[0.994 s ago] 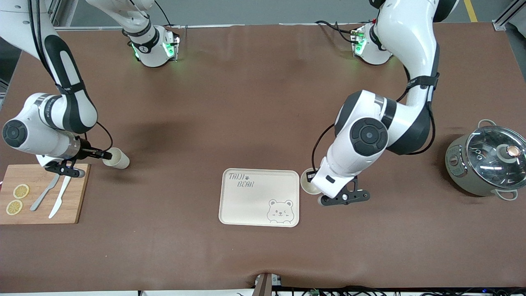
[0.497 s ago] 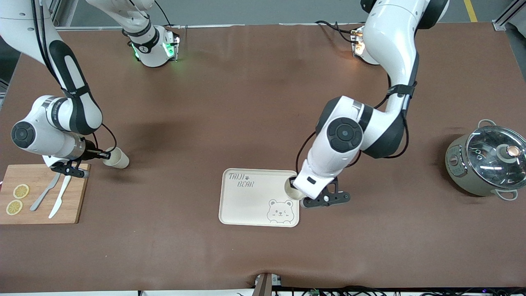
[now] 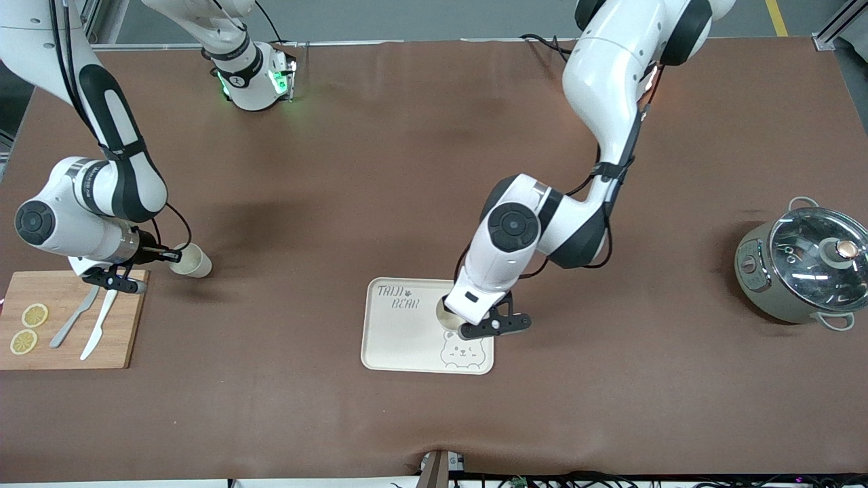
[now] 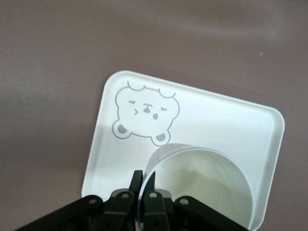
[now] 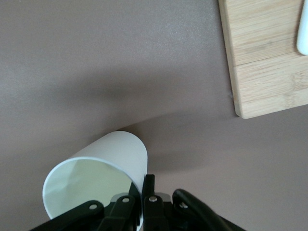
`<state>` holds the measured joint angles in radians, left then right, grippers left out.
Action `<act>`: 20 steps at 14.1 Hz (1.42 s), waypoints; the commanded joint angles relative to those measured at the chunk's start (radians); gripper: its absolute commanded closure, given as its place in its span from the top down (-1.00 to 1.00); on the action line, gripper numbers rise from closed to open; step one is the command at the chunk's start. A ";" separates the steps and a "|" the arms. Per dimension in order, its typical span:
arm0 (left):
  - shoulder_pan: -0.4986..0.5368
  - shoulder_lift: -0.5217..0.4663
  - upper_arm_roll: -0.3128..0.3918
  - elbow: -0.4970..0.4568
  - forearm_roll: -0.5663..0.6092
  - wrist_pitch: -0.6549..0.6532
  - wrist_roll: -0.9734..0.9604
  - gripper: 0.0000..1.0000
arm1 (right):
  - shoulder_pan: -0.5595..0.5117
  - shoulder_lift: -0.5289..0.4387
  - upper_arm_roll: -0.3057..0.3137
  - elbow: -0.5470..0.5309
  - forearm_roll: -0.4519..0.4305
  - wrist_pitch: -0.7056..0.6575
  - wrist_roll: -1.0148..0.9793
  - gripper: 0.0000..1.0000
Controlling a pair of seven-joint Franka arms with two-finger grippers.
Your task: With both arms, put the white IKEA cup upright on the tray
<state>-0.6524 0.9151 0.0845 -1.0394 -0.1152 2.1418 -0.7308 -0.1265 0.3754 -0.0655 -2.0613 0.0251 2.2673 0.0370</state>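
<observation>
At the right arm's end of the surface, the right end effector (image 3: 165, 255) was clamped on the rim of a white cup (image 3: 191, 261) lying tilted beside the cutting board (image 3: 71, 318) (knife and lemon slices on it). Mid-surface, the left end effector (image 4: 143, 185) pinched a second cup (image 4: 202, 185) upright over the tray (image 3: 393, 339), release judged pending. The lidded pot (image 3: 803, 268) stood well apart, blocking nothing.

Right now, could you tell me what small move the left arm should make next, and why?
Probably lower straight down. The left end effector is shut on the rim of a white cup, upright over the tray beside the bear drawing. The right end effector pinches the second cup beside the cutting board.
</observation>
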 commanded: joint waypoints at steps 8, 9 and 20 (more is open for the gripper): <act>-0.004 0.051 0.009 -0.021 -0.008 0.133 -0.004 -1.00 | -0.018 0.000 0.013 0.104 -0.005 -0.109 0.012 -1.00; -0.003 0.051 0.009 -0.028 -0.008 0.138 0.004 -1.00 | -0.016 0.000 0.013 0.118 -0.004 -0.129 0.012 -1.00; 0.004 0.077 0.011 -0.074 0.054 0.173 0.007 -1.00 | -0.012 0.010 0.013 0.197 0.044 -0.235 0.012 -1.00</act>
<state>-0.6490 0.9977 0.0934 -1.0926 -0.0849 2.2812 -0.7273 -0.1272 0.3755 -0.0638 -1.9007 0.0544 2.0671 0.0371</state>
